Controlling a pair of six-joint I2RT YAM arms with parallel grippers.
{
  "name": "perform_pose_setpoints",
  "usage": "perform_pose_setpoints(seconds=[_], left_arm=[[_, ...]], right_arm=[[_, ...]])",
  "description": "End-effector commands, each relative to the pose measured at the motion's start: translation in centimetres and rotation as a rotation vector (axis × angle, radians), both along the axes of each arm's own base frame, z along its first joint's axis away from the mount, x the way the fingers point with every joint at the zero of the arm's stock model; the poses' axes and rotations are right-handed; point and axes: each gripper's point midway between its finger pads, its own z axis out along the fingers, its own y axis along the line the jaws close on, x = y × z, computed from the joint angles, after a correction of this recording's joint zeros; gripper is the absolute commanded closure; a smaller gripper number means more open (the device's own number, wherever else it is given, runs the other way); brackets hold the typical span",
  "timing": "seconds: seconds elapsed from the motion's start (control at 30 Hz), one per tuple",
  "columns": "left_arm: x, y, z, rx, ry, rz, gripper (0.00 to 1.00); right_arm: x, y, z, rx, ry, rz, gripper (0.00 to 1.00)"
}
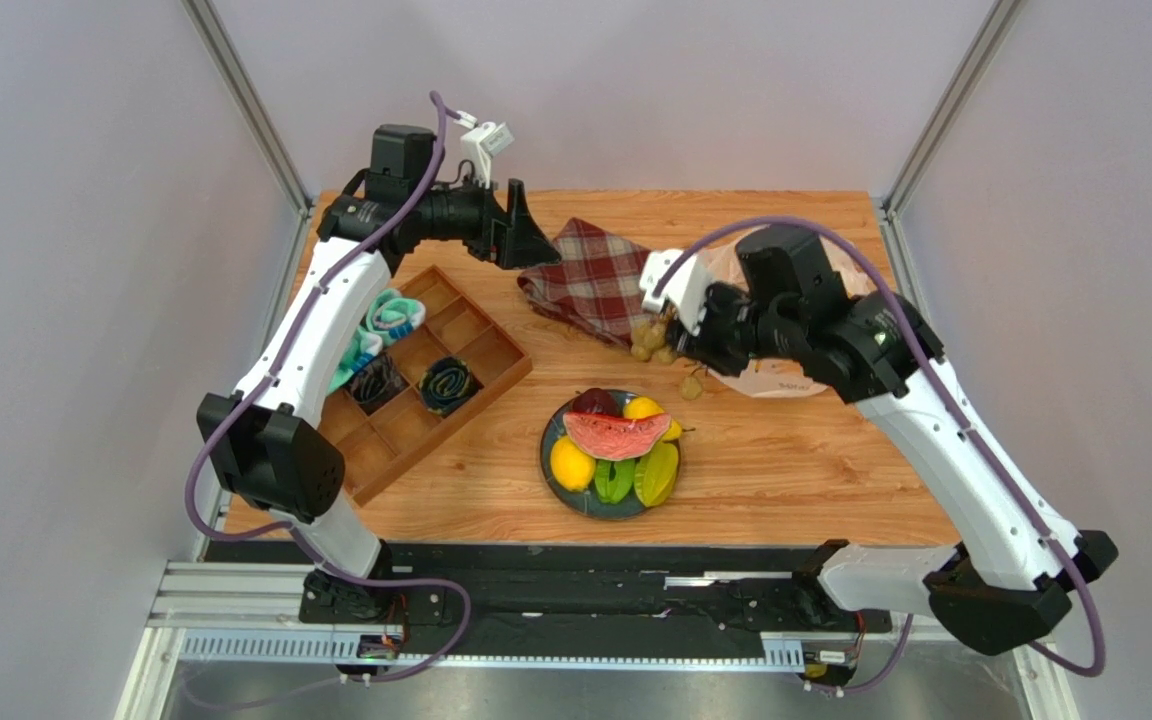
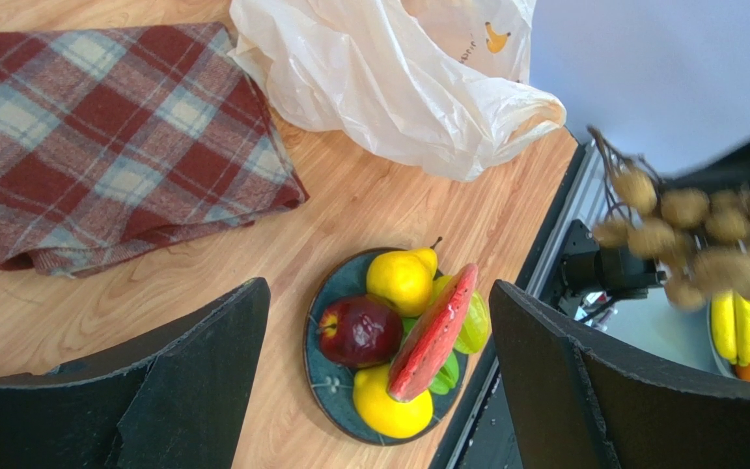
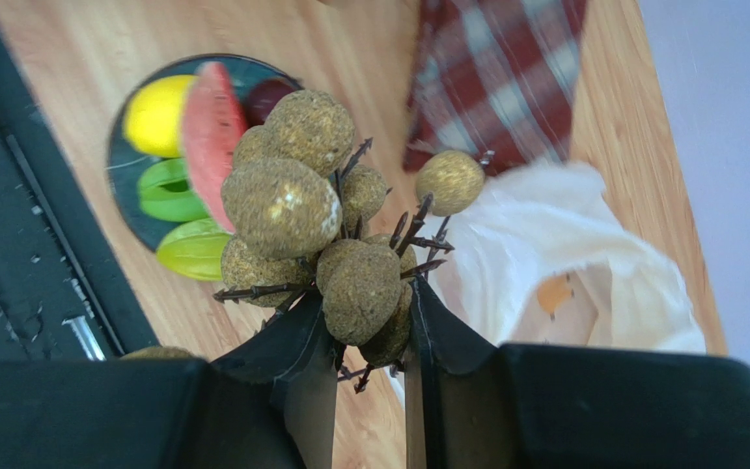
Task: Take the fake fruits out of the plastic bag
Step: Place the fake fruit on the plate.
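My right gripper (image 1: pixel 683 339) (image 3: pixel 374 318) is shut on the tan-green grape bunch (image 1: pixel 654 342) (image 3: pixel 291 205) and holds it in the air, between the plaid cloth and the plate. The grapes also show at the right of the left wrist view (image 2: pixel 702 234). The beige plastic bag (image 1: pixel 778 384) (image 2: pixel 398 78) (image 3: pixel 565 264) lies crumpled on the table, partly under the right arm. The dark plate (image 1: pixel 551 450) (image 2: pixel 335 381) holds a lemon (image 1: pixel 572 464), a watermelon slice (image 1: pixel 617 435), a dark red fruit (image 2: pixel 359 330) and green and yellow pieces. My left gripper (image 1: pixel 530 240) (image 2: pixel 379 288) is open and empty, raised near the cloth's far-left corner.
A red plaid cloth (image 1: pixel 590 278) (image 2: pixel 115 127) lies folded at the back middle. A wooden compartment tray (image 1: pixel 470 323) with coiled black and teal items stands at the left, under the left arm.
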Motion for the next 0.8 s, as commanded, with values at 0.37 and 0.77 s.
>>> perform_pose_setpoints(seconds=[0.37, 0.77], left_arm=[[-3.6, 2.0, 2.1, 0.037, -0.138, 0.008, 0.07], [-4.9, 3.4, 0.6, 0.075, -0.141, 0.035, 0.06]], right_arm=[[-2.7, 11.2, -9.0, -0.213, -0.295, 0.684, 0.86], [-3.7, 11.4, -13.7, -0.287, -0.198, 0.778, 0.79]])
